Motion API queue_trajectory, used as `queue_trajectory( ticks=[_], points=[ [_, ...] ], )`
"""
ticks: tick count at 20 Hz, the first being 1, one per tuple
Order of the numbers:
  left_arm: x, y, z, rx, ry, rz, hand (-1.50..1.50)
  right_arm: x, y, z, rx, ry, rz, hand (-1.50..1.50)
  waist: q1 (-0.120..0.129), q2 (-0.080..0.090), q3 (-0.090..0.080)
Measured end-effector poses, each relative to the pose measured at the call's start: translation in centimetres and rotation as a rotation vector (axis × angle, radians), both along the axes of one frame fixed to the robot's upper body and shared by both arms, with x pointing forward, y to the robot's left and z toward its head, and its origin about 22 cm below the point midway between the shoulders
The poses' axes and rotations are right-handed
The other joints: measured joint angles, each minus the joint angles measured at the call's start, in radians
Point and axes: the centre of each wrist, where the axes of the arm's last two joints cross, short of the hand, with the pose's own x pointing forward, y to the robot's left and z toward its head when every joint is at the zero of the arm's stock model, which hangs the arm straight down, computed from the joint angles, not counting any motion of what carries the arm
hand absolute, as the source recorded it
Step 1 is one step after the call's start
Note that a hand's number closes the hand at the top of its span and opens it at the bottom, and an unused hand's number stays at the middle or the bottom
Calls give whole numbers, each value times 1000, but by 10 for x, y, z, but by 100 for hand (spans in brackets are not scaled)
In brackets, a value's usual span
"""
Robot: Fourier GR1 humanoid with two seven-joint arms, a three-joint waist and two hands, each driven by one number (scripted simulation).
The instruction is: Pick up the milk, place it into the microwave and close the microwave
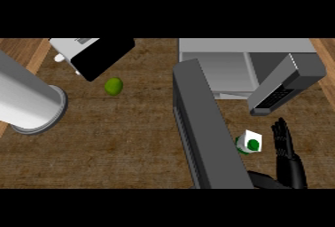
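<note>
Nearest the robot, the right hand (288, 155) stands at the lower right with its fingers straight and pointing away from the robot, holding nothing. The thumb reaches left along the bottom of the view toward the microwave door (203, 133). The left hand shows nowhere.

Just to the left of those fingers sits the milk (252, 142) — a small white carton with a green mark — on the wooden counter (131, 142), in the narrow gap between the hand and the open door. It appears upright, seen from almost straight above, so its long axis likely runs vertically toward the camera and its top faces up; which way its printed face turns cannot be made out for certain.

The risks come from that tight gap. If the fingers close from the right without the thumb getting behind the carton, they would probably push it against the door or tip it over. A lift that swings left could knock the door — and a carton carried tilted might catch on the cavity's lower edge.

Farther off, the microwave (248, 66) stands open, its pale interior facing the robot. Well to the left lie a green fruit (114, 86), a white cylinder on a round grey base and a white appliance (85, 48).
</note>
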Motion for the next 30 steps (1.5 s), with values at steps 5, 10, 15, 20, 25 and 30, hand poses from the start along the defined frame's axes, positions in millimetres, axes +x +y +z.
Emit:
queue_trajectory(
  ticks=[5,10,15,20,25,30],
  points=[
    [-4,5,1,0,-2,0,-150,4,-8,-31,9,8,18,-150,1,1,0],
    [-5,1,-3,0,-7,2,-150,7,-18,-48,-1,9,19,-150,1,0,0],
    [-12,5,0,2,-7,-5,-150,17,-26,-69,-21,16,2,-150,4,1,1],
    [-11,5,0,-4,-6,-5,-150,27,-34,-84,-47,18,9,-150,4,1,1],
    [-17,5,-1,-3,-3,-13,-150,34,-30,-97,-39,27,34,150,7,2,1],
    [-13,4,-4,-8,-5,-16,-150,46,-26,-99,-71,-8,88,150,9,2,-1]
  ],
)
